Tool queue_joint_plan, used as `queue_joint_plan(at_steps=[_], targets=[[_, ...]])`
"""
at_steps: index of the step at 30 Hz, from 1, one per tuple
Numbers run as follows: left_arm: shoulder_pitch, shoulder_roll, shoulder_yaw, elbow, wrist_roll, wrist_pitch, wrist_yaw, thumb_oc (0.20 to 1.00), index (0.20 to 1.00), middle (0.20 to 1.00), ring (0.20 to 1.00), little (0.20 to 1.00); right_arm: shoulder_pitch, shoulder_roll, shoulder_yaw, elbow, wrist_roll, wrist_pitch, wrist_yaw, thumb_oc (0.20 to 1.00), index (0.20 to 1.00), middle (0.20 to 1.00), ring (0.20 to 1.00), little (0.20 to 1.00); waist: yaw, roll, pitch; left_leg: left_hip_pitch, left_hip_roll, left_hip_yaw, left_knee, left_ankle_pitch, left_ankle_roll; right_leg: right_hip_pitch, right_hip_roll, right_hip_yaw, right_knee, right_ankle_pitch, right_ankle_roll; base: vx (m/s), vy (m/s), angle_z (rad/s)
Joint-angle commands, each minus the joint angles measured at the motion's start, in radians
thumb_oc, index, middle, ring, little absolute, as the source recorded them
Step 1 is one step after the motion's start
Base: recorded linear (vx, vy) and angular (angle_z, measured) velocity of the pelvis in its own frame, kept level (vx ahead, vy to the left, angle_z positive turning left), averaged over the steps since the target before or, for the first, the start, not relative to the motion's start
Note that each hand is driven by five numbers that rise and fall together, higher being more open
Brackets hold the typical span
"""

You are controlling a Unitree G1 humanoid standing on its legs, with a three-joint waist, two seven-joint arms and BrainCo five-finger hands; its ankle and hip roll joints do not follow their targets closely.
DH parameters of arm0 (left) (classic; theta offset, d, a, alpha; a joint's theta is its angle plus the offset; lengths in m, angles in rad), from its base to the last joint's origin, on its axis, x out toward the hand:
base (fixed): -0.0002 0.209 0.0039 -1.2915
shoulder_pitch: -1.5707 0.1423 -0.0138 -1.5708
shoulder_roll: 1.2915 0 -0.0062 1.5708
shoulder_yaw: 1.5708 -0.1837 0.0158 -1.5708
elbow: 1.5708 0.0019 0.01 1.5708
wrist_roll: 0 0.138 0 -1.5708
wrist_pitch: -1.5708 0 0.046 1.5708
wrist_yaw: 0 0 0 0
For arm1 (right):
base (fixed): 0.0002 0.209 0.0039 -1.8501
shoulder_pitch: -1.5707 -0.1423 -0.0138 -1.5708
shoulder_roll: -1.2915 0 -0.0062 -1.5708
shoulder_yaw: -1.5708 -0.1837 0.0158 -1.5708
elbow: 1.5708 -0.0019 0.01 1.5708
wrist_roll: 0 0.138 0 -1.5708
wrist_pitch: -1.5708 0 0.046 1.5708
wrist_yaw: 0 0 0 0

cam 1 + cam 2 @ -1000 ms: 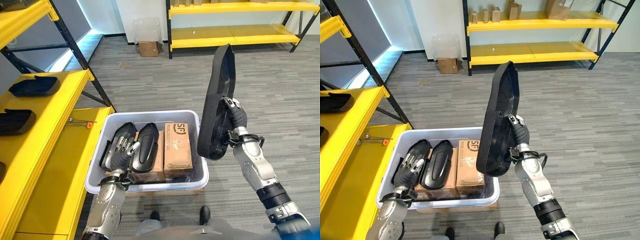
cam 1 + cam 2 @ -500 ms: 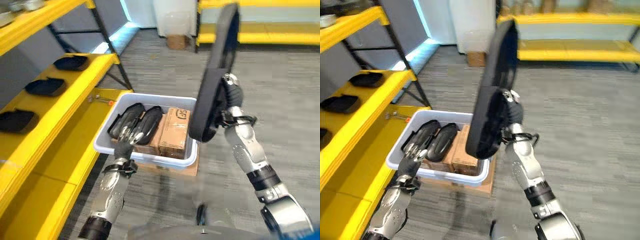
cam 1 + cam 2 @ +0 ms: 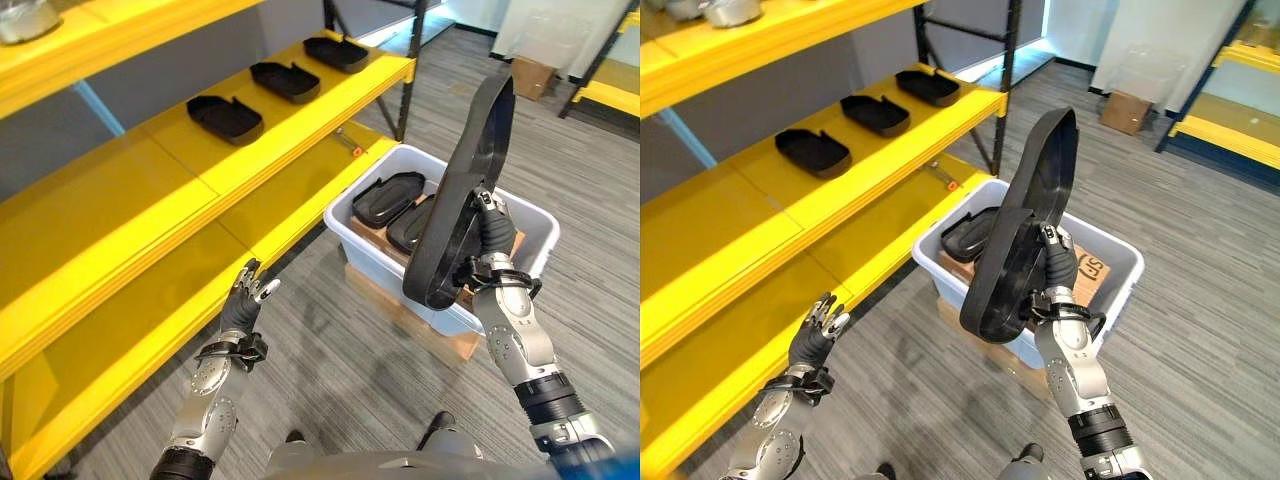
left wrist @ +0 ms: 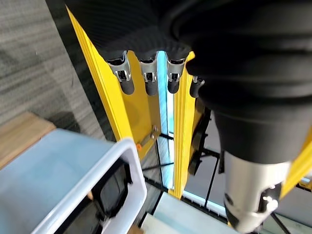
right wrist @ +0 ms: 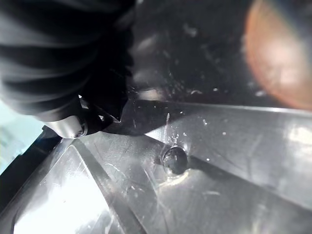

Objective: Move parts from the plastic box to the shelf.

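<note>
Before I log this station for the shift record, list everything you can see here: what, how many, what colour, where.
Large part: one, black, held upright above the box in the right hand.
Parts in box: two, black, lying side by side.
Parts on shelf: three, black, in a row on the middle level.
Plastic box: one, pale grey, on a brown cardboard box beside the shelf.
Cardboard boxes: brown, inside the plastic box, count unclear.
Shelf: one, yellow with dark posts, to the robot's left.
Cardboard box: one, brown, on the floor farther off.
Left hand: fingers straight, empty, near the shelf's lower edge.
Right hand: curled round the large part.
</note>
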Motion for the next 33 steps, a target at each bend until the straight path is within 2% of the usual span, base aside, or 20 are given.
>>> queue_joint_plan(at_steps=[1, 2, 3, 4, 6, 7, 8, 11, 12, 13, 15, 16, 18, 19, 21, 23, 27, 29, 30, 33], targets=[[-0.035, 0.044, 0.056, -0.121, 0.036, -0.051, -0.006, 1.0, 1.0, 1.0, 1.0, 1.0, -0.058, 0.01, -0.004, -0.095, -0.024, -0.052, 0.027, 0.2, 0.2, 0.2, 0.2, 0.2, 0.024, -0.05, 0.0, -0.044, -0.02, -0.048, 0.031, -0.047, 0.036, 0.062, -0.106, -0.001, -0.007, 0.137, 0.137, -0.04, 0.117, 0.61], [-0.035, 0.045, 0.056, -0.122, 0.037, -0.05, -0.005, 1.0, 1.0, 1.0, 1.0, 1.0, -0.059, 0.011, -0.005, -0.094, -0.024, -0.052, 0.027, 0.2, 0.2, 0.2, 0.2, 0.2, 0.019, -0.051, 0.0, -0.048, -0.022, -0.053, 0.035, -0.049, 0.038, 0.065, -0.108, -0.006, -0.01, 0.14, 0.14, -0.05, 0.174, 0.42], [-0.035, 0.053, 0.059, -0.129, 0.042, -0.051, 0.0, 1.0, 1.0, 1.0, 1.0, 1.0, -0.062, 0.021, 0.005, -0.092, -0.022, -0.047, 0.025, 0.2, 0.2, 0.2, 0.2, 0.2, 0.039, -0.066, 0.014, -0.079, -0.052, -0.077, 0.051, -0.06, 0.049, 0.078, -0.124, -0.022, -0.023, 0.175, 0.152, -0.03, 0.099, 0.38], [-0.035, 0.053, 0.059, -0.129, 0.042, -0.05, 0.0, 1.0, 1.0, 1.0, 1.0, 1.0, -0.062, 0.021, 0.005, -0.092, -0.022, -0.047, 0.025, 0.2, 0.2, 0.2, 0.2, 0.2, 0.037, -0.066, 0.014, -0.08, -0.052, -0.078, 0.052, -0.061, 0.05, 0.079, -0.124, -0.024, -0.023, 0.175, 0.152, -0.07, 0.177, 0.49], [-0.031, 0.071, 0.072, -0.132, 0.044, -0.055, 0.009, 1.0, 1.0, 1.0, 1.0, 1.0, -0.069, 0.035, 0.019, -0.084, -0.008, -0.045, 0.028, 0.2, 0.2, 0.2, 0.2, 0.2, 0.074, -0.082, 0.039, -0.151, -0.117, -0.127, 0.099, -0.079, 0.076, 0.106, -0.156, -0.035, -0.047, 0.237, 0.165, -0.06, 0.223, 0.83], [-0.031, 0.073, 0.072, -0.134, 0.044, -0.054, 0.009, 1.0, 1.0, 1.0, 1.0, 1.0, -0.07, 0.035, 0.019, -0.082, -0.007, -0.046, 0.029, 0.2, 0.2, 0.2, 0.2, 0.2, 0.07, -0.083, 0.038, -0.156, -0.119, -0.13, 0.104, -0.081, 0.078, 0.107, -0.158, -0.039, -0.048, 0.24, 0.166, 0.02, 0.358, 1.38], [-0.024, 0.084, 0.084, -0.14, 0.055, -0.057, 0.011, 1.0, 1.0, 1.0, 1.0, 1.0, -0.076, 0.047, 0.025, -0.077, -0.006, -0.042, 0.036, 0.2, 0.2, 0.2, 0.2, 0.2, 0.085, -0.084, 0.046, -0.182, -0.157, -0.156, 0.123, -0.093, 0.094, 0.113, -0.175, -0.012, -0.045, 0.269, 0.167, 0.07, 0.321, 1.45], [-0.025, 0.103, 0.09, -0.149, 0.069, -0.061, 0.01, 1.0, 1.0, 1.0, 1.0, 1.0, -0.097, 0.061, 0.038, -0.061, 0.003, -0.04, 0.042, 0.2, 0.2, 0.2, 0.2, 0.2, 0.1, -0.091, 0.045, -0.218, -0.186, -0.188, 0.137, -0.101, 0.108, 0.098, -0.161, 0.082, -0.07, 0.32, 0.172, 0.09, 0.244, 0.84], [-0.025, 0.108, 0.089, -0.153, 0.072, -0.065, 0.011, 1.0, 1.0, 1.0, 1.0, 1.0, -0.099, 0.062, 0.038, -0.062, 0.012, -0.042, 0.042, 0.2, 0.2, 0.2, 0.2, 0.2, 0.091, -0.105, 0.043, -0.237, -0.208, -0.191, 0.135, -0.08, 0.125, 0.073, -0.157, 0.145, -0.086, 0.345, 0.158, 0.11, 0.207, 0.47], [-0.036, 0.117, 0.076, -0.149, 0.069, -0.067, 0.011, 1.0, 1.0, 1.0, 1.0, 1.0, -0.096, 0.062, 0.038, -0.067, 0.022, -0.045, 0.046, 0.2, 0.2, 0.2, 0.2, 0.2, 0.064, -0.102, 0.045, -0.228, -0.217, -0.217, 0.112, -0.07, 0.135, 0.028, -0.086, 0.306, -0.081, 0.319, 0.135, 0.09, 0.181, 0.18], [-0.037, 0.125, 0.07, -0.152, 0.079, -0.063, 0.006, 1.0, 1.0, 1.0, 1.0, 1.0, -0.09, 0.061, 0.044, -0.07, 0.029, -0.045, 0.056, 0.2, 0.2, 0.2, 0.2, 0.2, 0.053, -0.106, 0.047, -0.217, -0.227, -0.227, 0.088, -0.06, 0.142, -0.004, -0.043, 0.378, -0.071, 0.309, 0.123, 0.1, 0.066, 0.7], [-0.038, 0.128, 0.07, -0.155, 0.08, -0.062, 0.003, 1.0, 1.0, 1.0, 1.0, 1.0, -0.088, 0.06, 0.046, -0.07, 0.029, -0.041, 0.058, 0.2, 0.2, 0.2, 0.2, 0.2, 0.049, -0.109, 0.049, -0.212, -0.23, -0.233, 0.081, -0.058, 0.144, -0.012, -0.034, 0.388, -0.075, 0.314, 0.123, 0.11, -0.024, 0.67], [-0.046, 0.136, 0.06, -0.161, 0.078, -0.061, 0.002, 1.0, 1.0, 1.0, 1.0, 1.0, -0.089, 0.06, 0.044, -0.065, 0.024, -0.039, 0.056, 0.2, 0.2, 0.2, 0.2, 0.2, 0.031, -0.106, 0.053, -0.196, -0.23, -0.252, 0.068, -0.062, 0.142, -0.04, -0.013, 0.439, -0.109, 0.315, 0.125, 0.18, -0.082, 0.26], [-0.058, 0.138, 0.047, -0.155, 0.076, -0.059, -0.001, 1.0, 1.0, 1.0, 1.0, 1.0, -0.088, 0.057, 0.041, -0.067, 0.033, -0.038, 0.065, 0.2, 0.2, 0.2, 0.2, 0.2, 0.007, -0.093, 0.064, -0.173, -0.221, -0.276, 0.085, -0.083, 0.133, -0.091, 0.0, 0.52, -0.139, 0.295, 0.125, 0.23, -0.111, 0.34], [-0.067, 0.14, 0.037, -0.149, 0.077, -0.059, -0.001, 1.0, 1.0, 1.0, 1.0, 1.0, -0.087, 0.05, 0.042, -0.072, 0.037, -0.035, 0.068, 0.2, 0.2, 0.2, 0.2, 0.2, -0.006, -0.085, 0.071, -0.157, -0.219, -0.302, 0.112, -0.111, 0.126, -0.113, -0.001, 0.577, -0.16, 0.293, 0.128, 0.21, -0.134, 0.45], [-0.067, 0.141, 0.034, -0.143, 0.075, -0.06, -0.001, 1.0, 1.0, 1.0, 1.0, 1.0, -0.08, 0.045, 0.039, -0.073, 0.039, -0.031, 0.073, 0.2, 0.2, 0.2, 0.2, 0.2, -0.012, -0.086, 0.075, -0.147, -0.221, -0.316, 0.142, -0.131, 0.12, -0.106, -0.01, 0.593, -0.161, 0.305, 0.135, 0.12, -0.162, 0.55], [-0.063, 0.134, 0.041, -0.122, 0.057, -0.059, -0.001, 1.0, 1.0, 1.0, 1.0, 1.0, -0.046, 0.038, 0.028, -0.079, 0.045, -0.021, 0.09, 0.2, 0.2, 0.2, 0.2, 0.2, 0.0, -0.105, 0.047, -0.117, -0.207, -0.335, 0.148, -0.147, 0.103, -0.054, 0.0, 0.594, -0.121, 0.257, 0.148, 0.11, -0.249, 0.63], [-0.043, 0.13, 0.057, -0.122, 0.041, -0.054, 0.004, 1.0, 1.0, 1.0, 1.0, 1.0, -0.041, 0.037, 0.028, -0.074, 0.042, -0.015, 0.099, 0.2, 0.2, 0.2, 0.2, 0.2, 0.008, -0.102, 0.024, -0.08, -0.16, -0.351, 0.116, -0.132, 0.076, -0.03, 0.025, 0.568, -0.101, 0.198, 0.142, 0.14, -0.351, -0.14], [-0.03, 0.127, 0.061, -0.124, 0.035, -0.05, -0.002, 1.0, 1.0, 1.0, 1.0, 1.0, -0.03, 0.032, 0.028, -0.072, 0.038, -0.014, 0.107, 0.2, 0.2, 0.2, 0.2, 0.2, 0.009, -0.1, 0.004, -0.057, -0.129, -0.361, 0.081, -0.114, 0.061, -0.008, 0.043, 0.539, -0.101, 0.145, 0.131, 0.11, -0.289, -0.13], [-0.012, 0.116, 0.07, -0.128, 0.023, -0.047, -0.008, 1.0, 1.0, 1.0, 1.0, 1.0, -0.018, 0.026, 0.024, -0.063, 0.036, -0.011, 0.114, 0.2, 0.2, 0.2, 0.2, 0.2, 0.012, -0.09, -0.022, -0.018, -0.071, -0.374, 0.02, -0.079, 0.035, 0.015, 0.079, 0.508, -0.089, 0.068, 0.113, 0.07, -0.21, 0.02]])
